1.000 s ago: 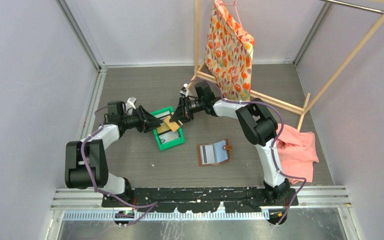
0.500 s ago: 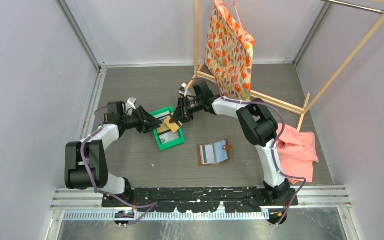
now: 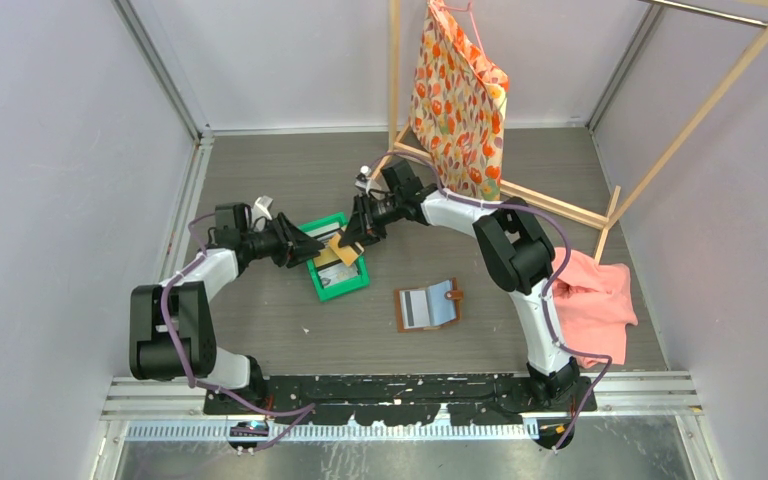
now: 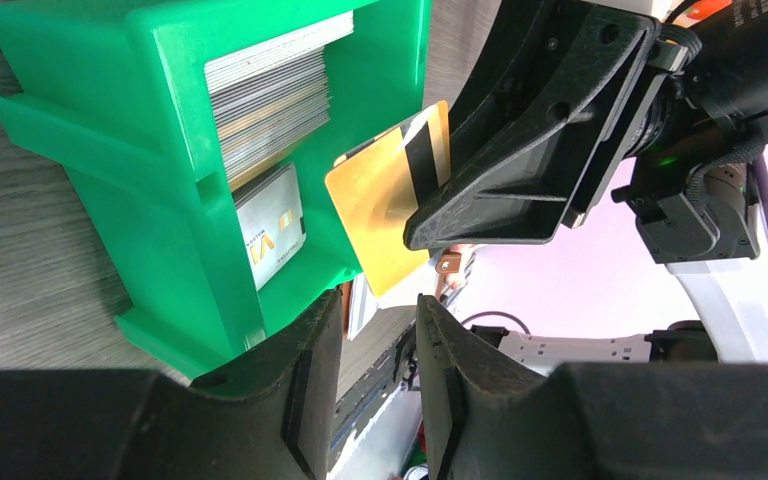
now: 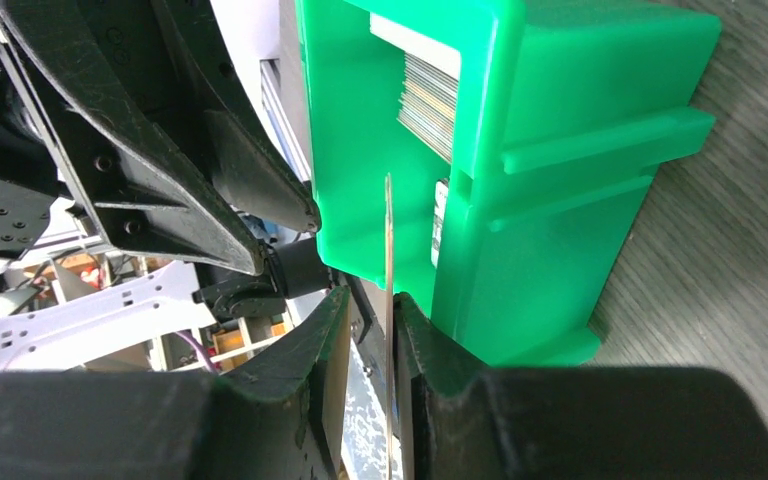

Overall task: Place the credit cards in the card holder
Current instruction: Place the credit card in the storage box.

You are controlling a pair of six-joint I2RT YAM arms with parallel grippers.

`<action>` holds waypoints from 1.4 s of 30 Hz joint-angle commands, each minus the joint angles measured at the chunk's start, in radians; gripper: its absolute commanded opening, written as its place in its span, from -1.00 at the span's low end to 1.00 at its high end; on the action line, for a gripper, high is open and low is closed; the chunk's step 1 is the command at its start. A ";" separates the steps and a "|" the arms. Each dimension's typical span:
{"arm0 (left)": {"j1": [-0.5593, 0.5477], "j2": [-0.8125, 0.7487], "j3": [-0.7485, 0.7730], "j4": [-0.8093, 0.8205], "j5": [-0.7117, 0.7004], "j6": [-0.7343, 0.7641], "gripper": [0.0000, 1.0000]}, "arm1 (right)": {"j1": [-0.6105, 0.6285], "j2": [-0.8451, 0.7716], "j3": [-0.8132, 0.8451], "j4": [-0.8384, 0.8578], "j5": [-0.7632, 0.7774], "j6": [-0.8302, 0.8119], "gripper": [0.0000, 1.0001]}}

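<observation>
**K:** Right gripper [image 5: 370, 298] has one end of the gold card [image 4: 385, 195] between its fingers, jaws parted a little around it, black stripe showing next to the fingers

**M:** where's the card sitting?

**K:** it's hanging tilted just over the green bin [image 4: 175, 260], not touching it. Other credit cards are standing as a stack [image 4: 270, 100] in one compartment, and a single pale card [image 4: 272, 225] is lying in the other

**M:** card holder?

**K:** card holder [image 3: 428, 305] is lying open on the table [image 3: 260, 330], blue lining up, off to the bin's right and nearer the bases, apart from both grippers

**M:** left side?

**K:** left gripper [image 4: 378, 305] is sitting at the bin's left edge, facing the right one, jaws parted a little with nothing between them. Can't tell if it's touching the bin

**M:** anything else?

**K:** pink cloth [image 3: 595, 300] is lying at the right, patterned cloth [image 3: 460, 90] is hanging on the wooden rack [image 3: 395, 70] at the back
</observation>
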 commanded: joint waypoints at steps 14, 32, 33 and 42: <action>0.006 -0.047 0.021 -0.025 -0.006 0.032 -0.30 | 0.023 -0.064 0.080 -0.123 0.093 -0.103 -0.47; 0.006 -0.045 0.017 -0.027 -0.007 0.036 -0.30 | 0.036 -0.054 0.128 -0.205 0.127 -0.162 -0.44; 0.006 -0.044 0.017 -0.027 -0.007 0.036 -0.30 | 0.035 -0.054 0.129 -0.206 0.128 -0.162 -0.44; 0.006 -0.037 0.018 -0.025 -0.007 0.039 -0.30 | 0.035 -0.053 0.134 -0.210 0.126 -0.163 -0.45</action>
